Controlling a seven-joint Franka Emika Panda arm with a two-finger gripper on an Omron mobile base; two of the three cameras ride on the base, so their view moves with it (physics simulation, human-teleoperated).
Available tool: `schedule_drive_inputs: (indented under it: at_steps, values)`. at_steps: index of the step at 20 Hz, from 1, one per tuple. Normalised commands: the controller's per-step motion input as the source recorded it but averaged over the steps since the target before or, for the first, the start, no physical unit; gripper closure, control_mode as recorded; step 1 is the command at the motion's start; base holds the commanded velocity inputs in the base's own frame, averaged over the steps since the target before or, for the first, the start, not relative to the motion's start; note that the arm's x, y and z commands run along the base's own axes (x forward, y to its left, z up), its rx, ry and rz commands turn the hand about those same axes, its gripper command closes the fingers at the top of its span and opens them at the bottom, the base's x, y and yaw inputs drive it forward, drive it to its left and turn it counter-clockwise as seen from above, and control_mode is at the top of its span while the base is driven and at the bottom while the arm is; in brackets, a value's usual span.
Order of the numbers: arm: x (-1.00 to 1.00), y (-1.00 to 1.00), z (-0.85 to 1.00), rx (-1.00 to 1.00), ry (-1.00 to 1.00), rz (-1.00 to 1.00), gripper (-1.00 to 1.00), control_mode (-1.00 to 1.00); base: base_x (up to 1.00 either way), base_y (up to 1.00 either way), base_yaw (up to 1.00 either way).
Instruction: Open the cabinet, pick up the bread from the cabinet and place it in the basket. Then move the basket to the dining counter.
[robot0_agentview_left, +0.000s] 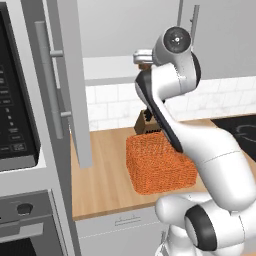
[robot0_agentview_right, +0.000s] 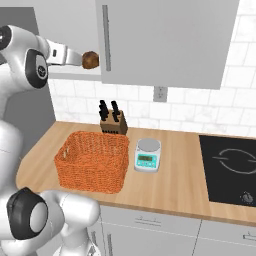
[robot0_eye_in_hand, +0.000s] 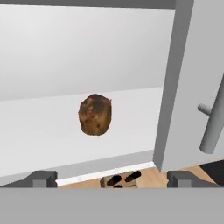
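Sitting on the white shelf (robot0_eye_in_hand: 43, 127) in the open cabinet (robot0_agentview_left: 70, 75) is the bread (robot0_eye_in_hand: 95, 114), a lumpy dark-brown ball near the front edge. Hand (robot0_eye_in_hand: 111, 178) is spread wide and empty just short of it, door edge close beside, basket (robot0_agentview_right: 92, 161) on the counter (robot0_agentview_right: 175, 185) below.

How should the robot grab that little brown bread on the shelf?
Probably around its rounded middle. The bread stands taller than wide on the white shelf, facing the open gripper. Come straight in from the open front, one finger on each side, since the door blocks one side.
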Motion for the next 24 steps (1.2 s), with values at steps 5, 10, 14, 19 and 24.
schedule_drive_inputs:
  at_steps: [5,10,14,19,24]
  values:
    - [0.40,0.00,-0.04,-0.01,-0.02,0.00,-1.00,-1.00,0.00,0.00,0.00]
    - [0.27,0.00,-0.11,-0.01,-0.03,0.00,-1.00,-1.00,0.00,0.00,0.00]
    - [0.19,0.01,-0.19,-0.01,0.00,-0.01,-1.00,-1.00,0.00,0.00,0.00]
    - [0.15,0.01,-0.08,0.00,0.02,0.00,-1.00,-1.00,0.00,0.00,0.00]
    - [0.25,0.00,0.00,0.00,0.03,0.00,-1.00,-1.00,0.00,0.00,0.00]
